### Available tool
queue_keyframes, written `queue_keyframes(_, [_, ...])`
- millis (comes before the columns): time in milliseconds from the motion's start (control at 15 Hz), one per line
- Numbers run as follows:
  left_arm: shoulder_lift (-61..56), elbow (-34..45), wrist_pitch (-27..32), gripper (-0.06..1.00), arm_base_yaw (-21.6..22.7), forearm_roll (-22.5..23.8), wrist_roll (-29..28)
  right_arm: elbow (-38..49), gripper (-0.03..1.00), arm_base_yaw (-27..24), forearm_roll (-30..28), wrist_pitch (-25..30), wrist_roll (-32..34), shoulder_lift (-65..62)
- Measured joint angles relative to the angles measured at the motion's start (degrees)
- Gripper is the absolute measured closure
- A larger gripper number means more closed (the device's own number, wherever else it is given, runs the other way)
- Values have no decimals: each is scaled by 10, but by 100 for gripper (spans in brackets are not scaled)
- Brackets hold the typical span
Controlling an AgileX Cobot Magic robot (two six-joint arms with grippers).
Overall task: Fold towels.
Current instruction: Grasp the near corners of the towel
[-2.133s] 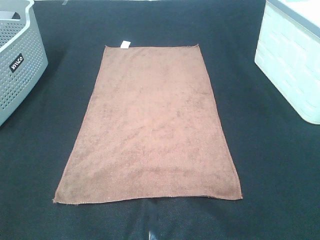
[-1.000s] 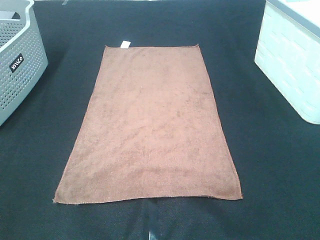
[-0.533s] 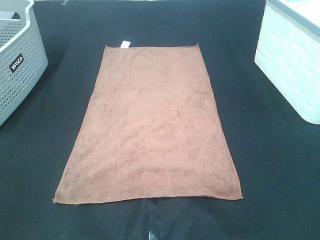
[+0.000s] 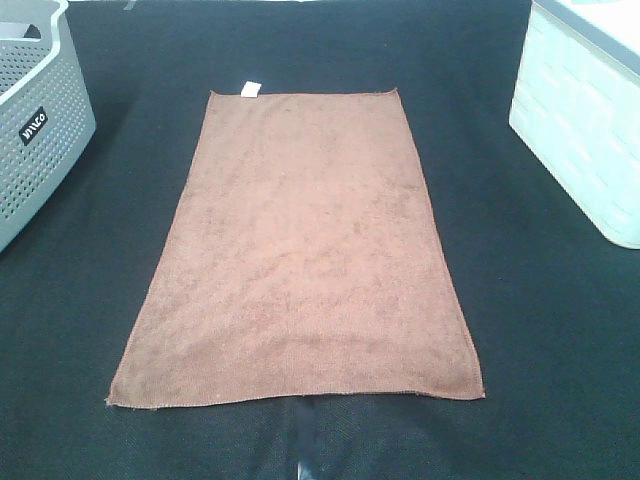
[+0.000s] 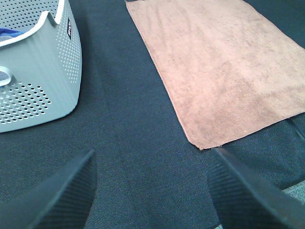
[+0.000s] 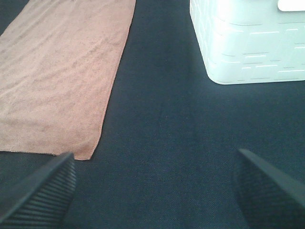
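Observation:
The reddish-brown towel (image 4: pixel 300 250) lies flat and unfolded on the black table, its long side running away from me, with a small white tag (image 4: pixel 249 89) at its far left corner. It also shows in the left wrist view (image 5: pixel 224 71) and the right wrist view (image 6: pixel 62 71). Neither gripper shows in the exterior high view. My left gripper (image 5: pixel 152 191) is open above bare table, short of the towel's near left corner. My right gripper (image 6: pixel 155 191) is open above bare table, short of the towel's near right corner. Both are empty.
A grey perforated basket (image 4: pixel 35 120) stands at the far left, also in the left wrist view (image 5: pixel 33 71). A white plastic bin (image 4: pixel 585 120) stands at the far right, also in the right wrist view (image 6: pixel 248 43). The black table (image 4: pixel 560 350) surrounds the towel.

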Motion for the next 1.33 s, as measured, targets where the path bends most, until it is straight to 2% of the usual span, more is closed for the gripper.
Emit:
queue_keyframes(1000, [0, -1, -3, 30, 0, 0, 0, 0, 13, 0, -3, 0, 0, 0])
queue_keyframes(1133, [19, -9, -56, 30, 0, -1, 0, 0, 13, 0, -9, 0, 0, 0])
queue_keyframes(1267, [83, -4, -188, 30, 0, -5, 0, -3, 13, 0, -11, -9, 0, 26])
queue_keyframes(1333, [114, 3, -233, 30, 0, -11, 0, -5, 14, 0, -11, -24, 1, 54])
